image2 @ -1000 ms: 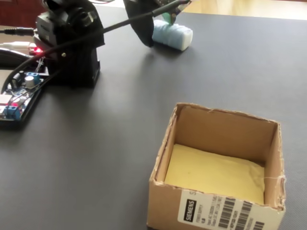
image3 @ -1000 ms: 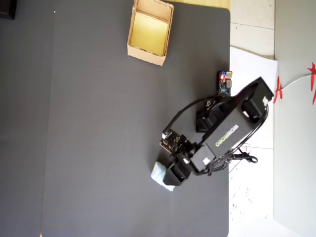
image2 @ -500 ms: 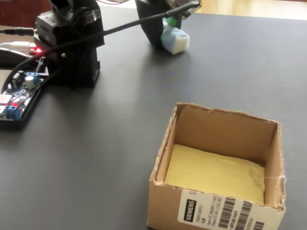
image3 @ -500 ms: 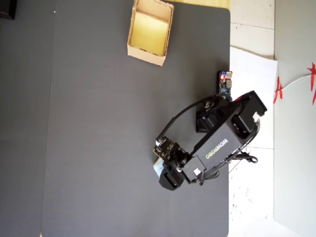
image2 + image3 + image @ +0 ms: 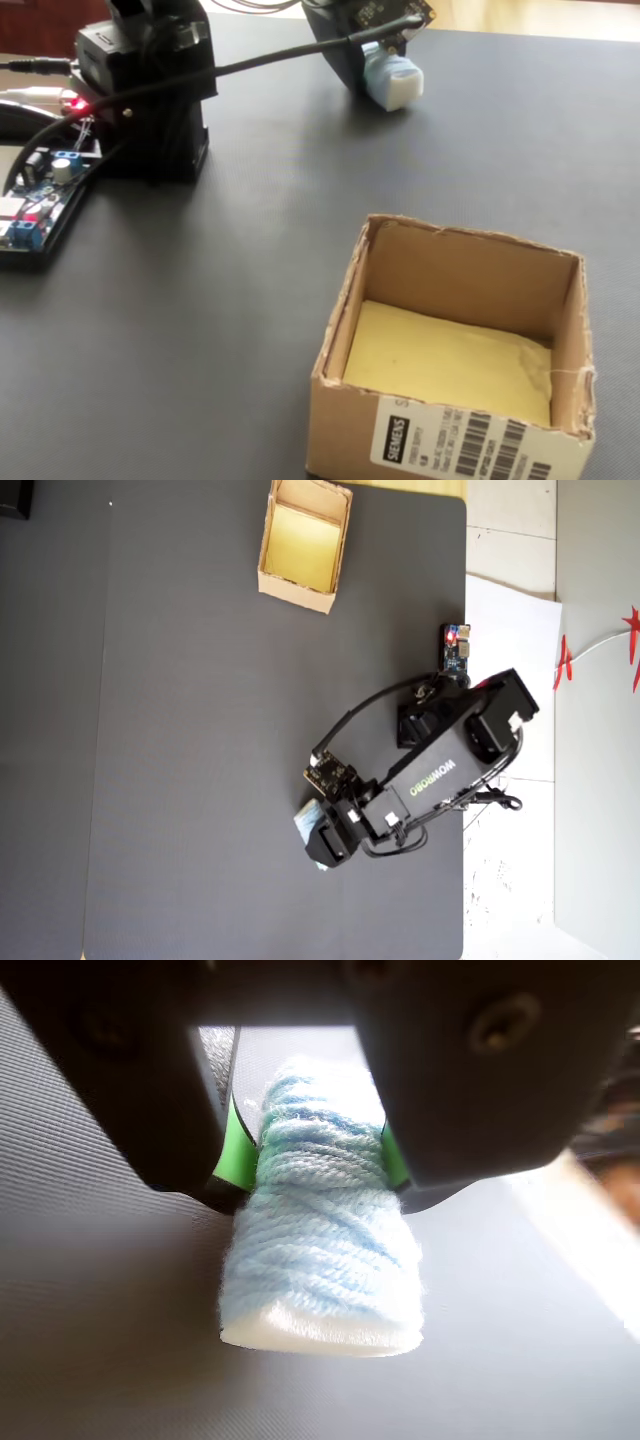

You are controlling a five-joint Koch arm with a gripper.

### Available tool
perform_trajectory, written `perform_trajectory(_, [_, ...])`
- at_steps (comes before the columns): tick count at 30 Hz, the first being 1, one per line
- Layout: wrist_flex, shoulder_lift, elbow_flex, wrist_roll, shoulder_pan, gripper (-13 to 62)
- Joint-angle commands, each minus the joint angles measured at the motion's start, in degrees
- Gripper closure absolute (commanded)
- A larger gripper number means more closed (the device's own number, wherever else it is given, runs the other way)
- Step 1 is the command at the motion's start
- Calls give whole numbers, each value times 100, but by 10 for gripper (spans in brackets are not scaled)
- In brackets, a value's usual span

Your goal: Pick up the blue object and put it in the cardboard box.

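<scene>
Gripping the blue yarn roll (image 5: pixel 325 1250), my end effector (image 5: pixel 318 1155) sits well apart from the cardboard box (image 5: pixel 440 445).

You get daylight from the wrist view's right, glare there, soft close-up blur, dim mat (image 5: pixel 200 730), overexposed paper (image 5: pixel 510 630) overhead.

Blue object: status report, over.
Gripper shut on the blue object, green pads pinching both sides. Cardboard box empty, well apart from it. Dark mat between them clear, over.
</scene>
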Motion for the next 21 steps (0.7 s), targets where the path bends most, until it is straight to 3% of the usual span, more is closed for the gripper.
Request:
perform_trajectory(1, [-475,439,-79,211,255,426])
perform_trajectory(11, [-1274,1898,756,246,1538,426])
perform_trajectory(21, [-1644,2540,1055,272,2698,426])
